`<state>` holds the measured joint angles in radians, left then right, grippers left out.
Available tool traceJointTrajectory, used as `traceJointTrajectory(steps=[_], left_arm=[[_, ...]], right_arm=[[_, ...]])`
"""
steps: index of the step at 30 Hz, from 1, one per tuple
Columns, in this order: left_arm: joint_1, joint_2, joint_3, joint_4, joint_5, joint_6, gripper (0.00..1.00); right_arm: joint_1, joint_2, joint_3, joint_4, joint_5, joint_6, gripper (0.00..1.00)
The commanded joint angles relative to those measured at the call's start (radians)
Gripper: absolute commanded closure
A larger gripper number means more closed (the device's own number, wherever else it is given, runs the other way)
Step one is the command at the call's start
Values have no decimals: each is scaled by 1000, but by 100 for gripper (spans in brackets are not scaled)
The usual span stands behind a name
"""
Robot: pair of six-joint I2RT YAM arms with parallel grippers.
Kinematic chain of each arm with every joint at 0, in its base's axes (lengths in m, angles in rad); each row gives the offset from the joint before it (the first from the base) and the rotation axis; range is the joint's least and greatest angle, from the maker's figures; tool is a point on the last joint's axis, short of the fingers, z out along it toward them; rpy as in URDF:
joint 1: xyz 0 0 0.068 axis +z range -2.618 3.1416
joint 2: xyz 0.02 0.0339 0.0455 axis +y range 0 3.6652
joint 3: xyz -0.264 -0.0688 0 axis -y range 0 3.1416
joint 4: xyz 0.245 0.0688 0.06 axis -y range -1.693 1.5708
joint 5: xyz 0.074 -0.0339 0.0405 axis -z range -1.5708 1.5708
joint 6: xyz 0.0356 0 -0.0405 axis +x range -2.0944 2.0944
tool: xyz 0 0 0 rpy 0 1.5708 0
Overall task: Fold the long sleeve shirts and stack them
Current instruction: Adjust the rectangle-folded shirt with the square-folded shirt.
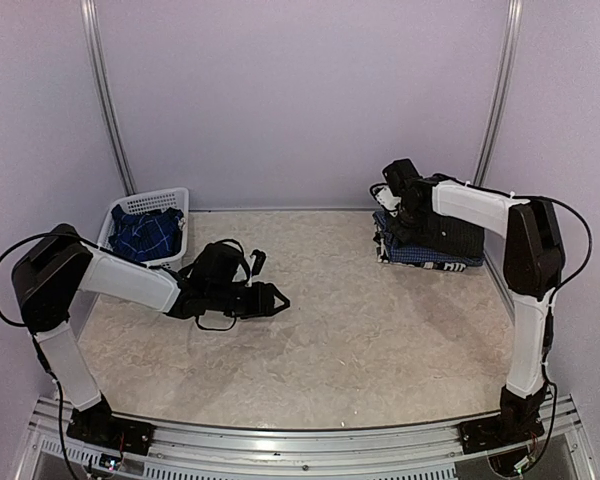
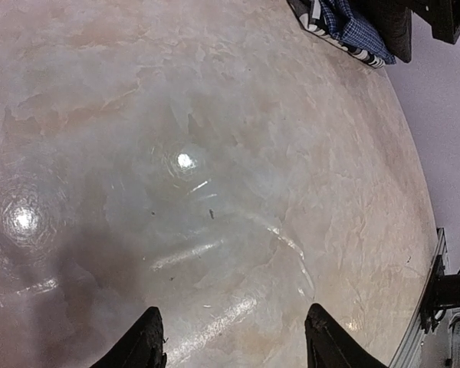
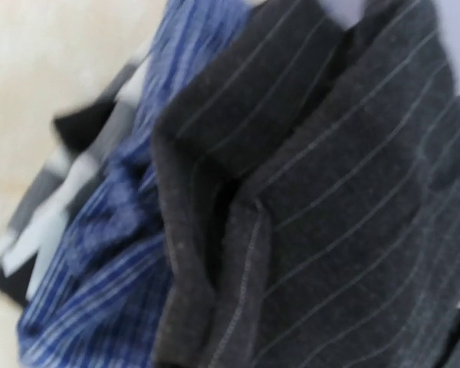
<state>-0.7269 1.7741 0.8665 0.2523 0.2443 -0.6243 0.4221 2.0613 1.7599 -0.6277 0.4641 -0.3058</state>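
At 2 o'clock on the table (image 1: 330, 340): folded stack (image 1: 430, 248), black pinstripe shirt (image 3: 330, 192) on top, blue-and-white checked shirt (image 3: 115, 253) directly under it, touching.
stack bottom: black-and-white striped cloth (image 2: 313, 17) shows under the checked layer; can't tell what garment it is.
right gripper (image 1: 408, 212): down at the 9 o'clock end of the stack, by the pinstripe collar. Jaws closed all the way. Its fingers don't show in the wrist view, so can't tell whether any cloth is pinched.
right wrist view: blurred, close up. Pinstripe collar and front edge fill most of it, checked cloth at 8 o'clock, bare tabletop at 10 o'clock.
left gripper (image 2: 234, 349): jaws parted to a moderate gap, 2 dark fingertips (image 2: 142, 345) apart. Nothing held, nothing touched, only bare marbled tabletop between them.
left gripper position: low over the table at 9 o'clock of centre, pointing toward 3 o'clock, well apart from the stack.
white basket (image 1: 170, 200): 10 o'clock corner of the table, near the left arm.
dark blue plaid shirt (image 1: 145, 235): crumpled inside the basket, not folded.
shirts tally: 2 on the stack plus the striped cloth at the bottom, garment unclear; 1 in the basket.
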Motion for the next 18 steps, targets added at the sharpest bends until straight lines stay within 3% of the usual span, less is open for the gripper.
traceJointTrajectory(steps=[1, 9, 11, 13, 18], left_arm=[[4, -10, -15, 20, 7, 0, 41], [4, -1, -12, 22, 16, 0, 41], [5, -1, -13, 21, 16, 0, 41], [4, 1, -13, 20, 17, 0, 41], [4, 4, -12, 19, 19, 0, 41]], right_arm=[[19, -19, -65, -114, -23, -18, 100], [24, -8, -144, -117, -54, 6, 99], [23, -8, -152, -109, -47, 12, 90], [24, -18, -157, -101, -43, 15, 70], [24, -75, -169, -73, -78, 28, 31]])
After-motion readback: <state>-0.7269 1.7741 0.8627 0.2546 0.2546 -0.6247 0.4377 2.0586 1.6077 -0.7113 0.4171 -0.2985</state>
